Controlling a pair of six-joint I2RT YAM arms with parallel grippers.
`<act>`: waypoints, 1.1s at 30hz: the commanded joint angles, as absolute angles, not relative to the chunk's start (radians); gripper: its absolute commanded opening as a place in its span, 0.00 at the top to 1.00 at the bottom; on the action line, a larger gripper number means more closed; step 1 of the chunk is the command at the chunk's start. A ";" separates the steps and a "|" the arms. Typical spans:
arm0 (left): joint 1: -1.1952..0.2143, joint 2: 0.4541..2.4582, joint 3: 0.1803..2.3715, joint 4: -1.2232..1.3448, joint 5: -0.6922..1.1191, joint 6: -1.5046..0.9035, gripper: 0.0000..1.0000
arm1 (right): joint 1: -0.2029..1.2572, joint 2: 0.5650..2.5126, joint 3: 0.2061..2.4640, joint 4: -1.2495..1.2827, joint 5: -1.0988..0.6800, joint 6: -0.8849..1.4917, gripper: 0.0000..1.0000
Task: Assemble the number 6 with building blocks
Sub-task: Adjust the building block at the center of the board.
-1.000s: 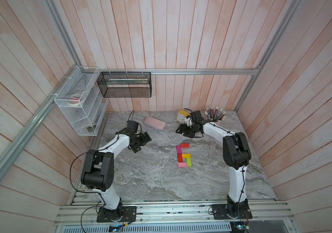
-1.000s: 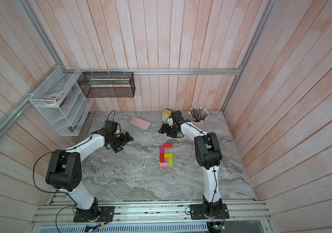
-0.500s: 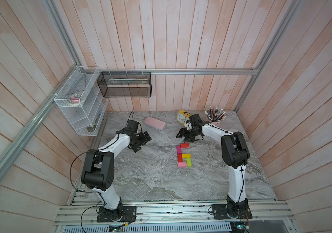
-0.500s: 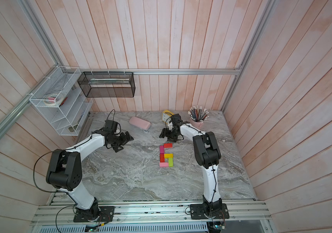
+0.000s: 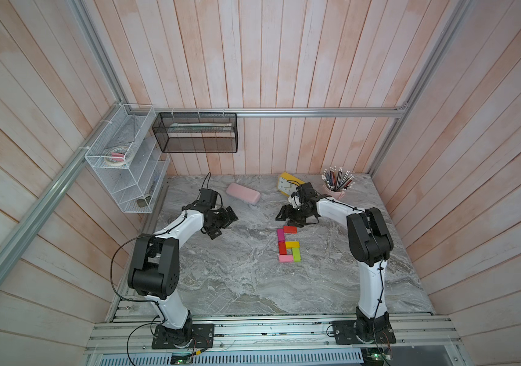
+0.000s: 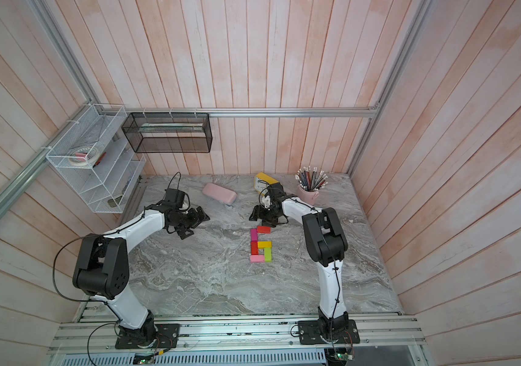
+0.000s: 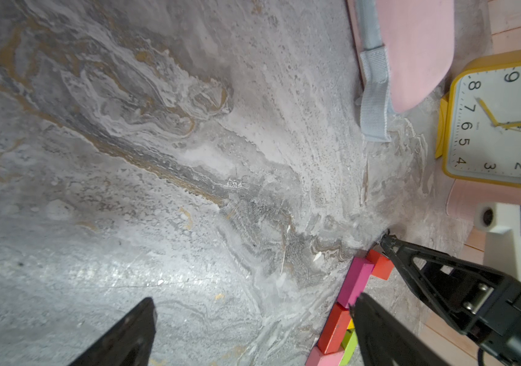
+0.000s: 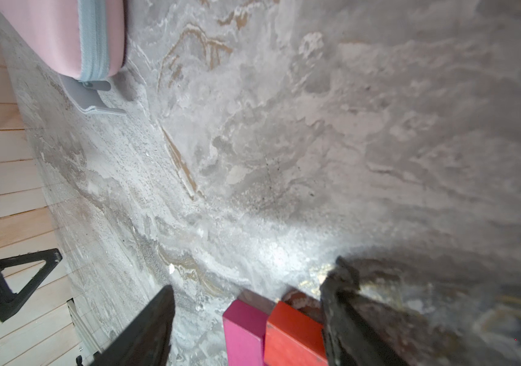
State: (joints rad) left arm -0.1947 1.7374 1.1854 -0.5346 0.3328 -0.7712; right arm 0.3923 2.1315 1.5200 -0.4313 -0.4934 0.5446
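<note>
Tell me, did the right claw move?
Yes. The right claw slid away from the yellow clock, toward the top red block.

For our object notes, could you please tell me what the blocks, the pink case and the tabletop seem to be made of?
Blocks: probably painted wood; matte, solid colours, crisp edges, though plastic is possible. Pink case: smooth moulded shell, perhaps foam or plastic, with a grey fabric zip band. Tabletop: grey veined stone look, matte and grainy; possibly printed laminate.
</note>
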 commanded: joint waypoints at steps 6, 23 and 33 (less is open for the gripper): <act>-0.194 1.745 1.201 -0.537 0.327 -0.758 0.02 | 0.406 2.119 1.504 -0.425 -0.517 0.534 0.27; -0.195 1.738 1.183 -0.526 0.322 -0.762 0.02 | 0.405 2.226 1.671 -0.525 -0.557 0.497 0.27; -0.195 1.748 1.183 -0.520 0.326 -0.762 0.02 | 0.411 2.224 1.661 -0.562 -0.570 0.481 0.27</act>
State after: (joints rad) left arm -0.1947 1.7374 1.1854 -0.5339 0.3325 -0.7708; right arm 0.4034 2.2074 1.6520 -0.5217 -0.5529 0.5026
